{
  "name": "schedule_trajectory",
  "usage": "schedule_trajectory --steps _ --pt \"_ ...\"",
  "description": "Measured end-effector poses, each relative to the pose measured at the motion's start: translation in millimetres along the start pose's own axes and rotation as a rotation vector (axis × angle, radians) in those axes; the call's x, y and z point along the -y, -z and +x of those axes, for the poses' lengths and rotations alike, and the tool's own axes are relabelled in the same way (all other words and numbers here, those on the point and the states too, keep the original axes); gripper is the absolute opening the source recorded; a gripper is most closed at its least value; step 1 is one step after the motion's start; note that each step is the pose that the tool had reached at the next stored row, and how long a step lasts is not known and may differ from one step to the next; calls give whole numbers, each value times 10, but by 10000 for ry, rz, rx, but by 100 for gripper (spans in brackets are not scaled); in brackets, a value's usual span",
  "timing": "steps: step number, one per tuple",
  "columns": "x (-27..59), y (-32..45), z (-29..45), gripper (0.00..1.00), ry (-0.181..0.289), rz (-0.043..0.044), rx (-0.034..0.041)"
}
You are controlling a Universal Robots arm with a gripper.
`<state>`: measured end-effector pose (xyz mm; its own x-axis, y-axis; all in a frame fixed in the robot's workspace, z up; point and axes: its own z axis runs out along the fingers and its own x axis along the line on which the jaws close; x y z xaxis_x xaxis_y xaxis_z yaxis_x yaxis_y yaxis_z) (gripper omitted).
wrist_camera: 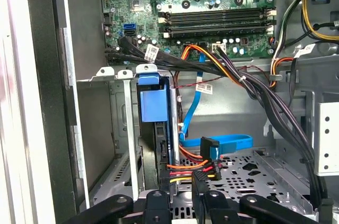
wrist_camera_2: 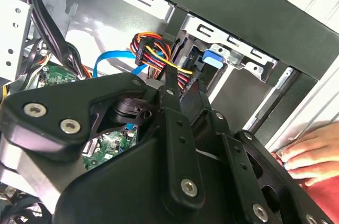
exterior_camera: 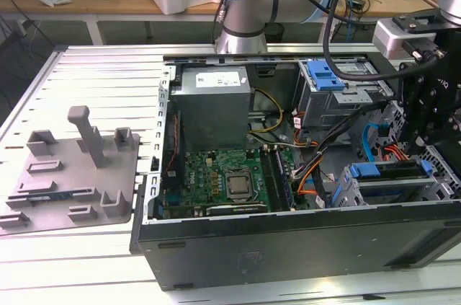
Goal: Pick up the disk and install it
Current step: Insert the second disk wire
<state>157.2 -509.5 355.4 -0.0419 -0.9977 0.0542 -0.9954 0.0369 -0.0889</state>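
Gripper [wrist_camera: 183,203] above disk [wrist_camera: 153,113] in bay [wrist_camera: 124,128]

A robotics lab: an opened computer case [exterior_camera: 288,240] on a slotted aluminium table [exterior_camera: 108,74], benches [exterior_camera: 108,9] behind

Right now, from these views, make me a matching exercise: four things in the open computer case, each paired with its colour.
Things:
1. flat data cable
2. memory sticks
3. power supply box
4. carrier handle in the drive bay

Colours:
A. black
B. grey metal
C. solid blue plastic
D. bright blue ribbon

Pairs: 1-D, 2-A, 3-B, 4-C

The gripper sits low beside the drive bay, near the red, yellow and black power wires.
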Motion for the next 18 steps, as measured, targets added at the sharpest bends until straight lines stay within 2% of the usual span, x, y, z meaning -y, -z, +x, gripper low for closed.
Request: schedule_trajectory --steps 2,4,6,7,8,12,15,16,17,18 --pt "0 0 0 30 0 0 0" --pt "-2 1 -33 30 0 1 -4" --pt "-5 9 -129 30 2 1 -32" --pt "-5 29 -165 30 7 -7 -84" --pt "-1 81 -182 30 12 -16 -125" --pt "7 175 -181 30 12 -17 -124" --pt "9 250 -207 30 12 -17 -123" --pt "-17 254 -208 30 14 -17 -124" --pt "-95 261 -204 30 13 -17 -125" --pt "-128 264 -203 30 14 -17 -125"
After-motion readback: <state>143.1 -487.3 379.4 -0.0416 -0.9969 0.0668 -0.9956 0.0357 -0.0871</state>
